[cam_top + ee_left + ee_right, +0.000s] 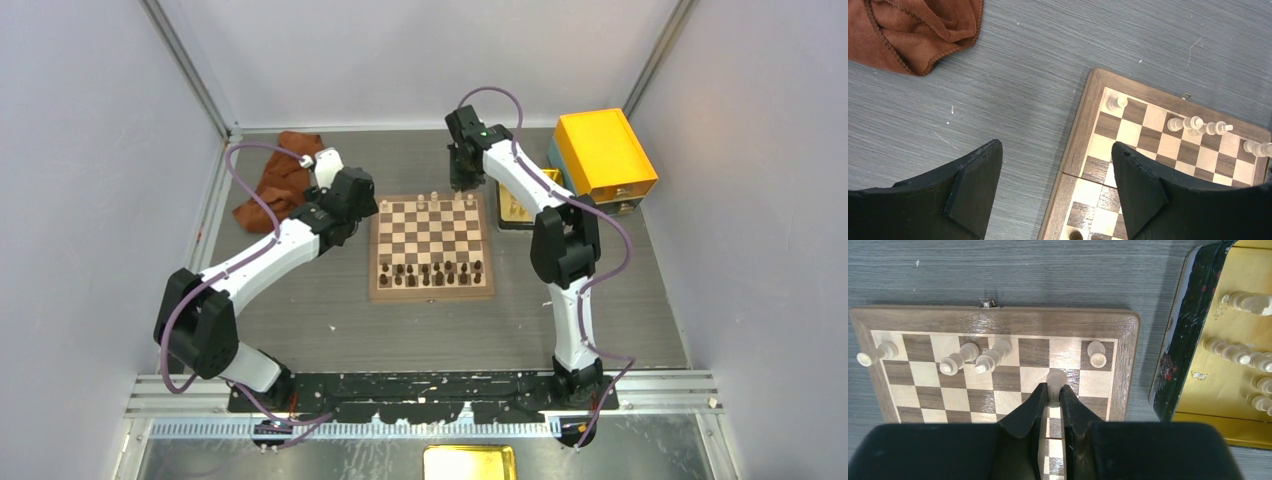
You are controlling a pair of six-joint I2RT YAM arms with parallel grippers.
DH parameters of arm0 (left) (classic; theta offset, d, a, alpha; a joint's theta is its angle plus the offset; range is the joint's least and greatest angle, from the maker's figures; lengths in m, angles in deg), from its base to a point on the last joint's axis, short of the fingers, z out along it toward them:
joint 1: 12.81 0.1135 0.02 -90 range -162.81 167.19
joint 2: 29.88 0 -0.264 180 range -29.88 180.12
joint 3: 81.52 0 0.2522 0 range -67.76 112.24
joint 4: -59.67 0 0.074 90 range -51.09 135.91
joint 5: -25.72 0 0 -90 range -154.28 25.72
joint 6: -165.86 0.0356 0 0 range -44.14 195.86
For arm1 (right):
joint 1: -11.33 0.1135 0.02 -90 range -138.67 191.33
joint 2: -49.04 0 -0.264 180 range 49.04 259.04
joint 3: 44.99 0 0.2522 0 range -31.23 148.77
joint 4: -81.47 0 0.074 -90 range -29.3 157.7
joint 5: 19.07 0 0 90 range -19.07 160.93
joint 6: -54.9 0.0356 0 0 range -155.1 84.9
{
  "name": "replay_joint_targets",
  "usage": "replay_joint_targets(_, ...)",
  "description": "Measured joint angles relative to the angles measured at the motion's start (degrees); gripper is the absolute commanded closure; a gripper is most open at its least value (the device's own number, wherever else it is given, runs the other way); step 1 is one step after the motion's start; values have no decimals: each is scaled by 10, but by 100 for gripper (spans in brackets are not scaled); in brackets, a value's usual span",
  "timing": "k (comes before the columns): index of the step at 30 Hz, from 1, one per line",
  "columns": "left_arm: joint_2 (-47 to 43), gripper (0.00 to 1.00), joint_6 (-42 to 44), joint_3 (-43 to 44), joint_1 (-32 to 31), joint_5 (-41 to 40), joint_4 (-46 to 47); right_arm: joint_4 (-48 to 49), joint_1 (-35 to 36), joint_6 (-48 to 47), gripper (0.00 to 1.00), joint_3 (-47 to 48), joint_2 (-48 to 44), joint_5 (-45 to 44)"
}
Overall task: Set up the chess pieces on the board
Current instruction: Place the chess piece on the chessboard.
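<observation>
The board (432,293) lies mid-table, with dark chessmen (430,272) on its near rows. Several cream chess pieces (959,360) stand along the far row. My right gripper (1053,387) is shut on a cream chess piece (1055,376), which it holds upright over a square in the far row, near the board's right side. In the top view that gripper (463,180) hangs over the board's far edge. My left gripper (1055,150) is open and holds nothing. It hovers over the board's far left edge (1083,120), and the far-row cream pieces (1183,122) lie beyond its right finger.
A shallow golden-yellow tray (1173,350) with more cream pieces (1238,354) sits right of the board. An orange-yellow box (605,155) stands at the back right. A crumpled brown cloth (913,30) lies at the back left, behind my left arm.
</observation>
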Motion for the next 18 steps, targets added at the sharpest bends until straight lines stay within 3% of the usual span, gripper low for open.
replay_joint_targets(18, 0, 19, 0, -3, 0, 0, 0, -6, 0, 5, 99, 11, 28, 6)
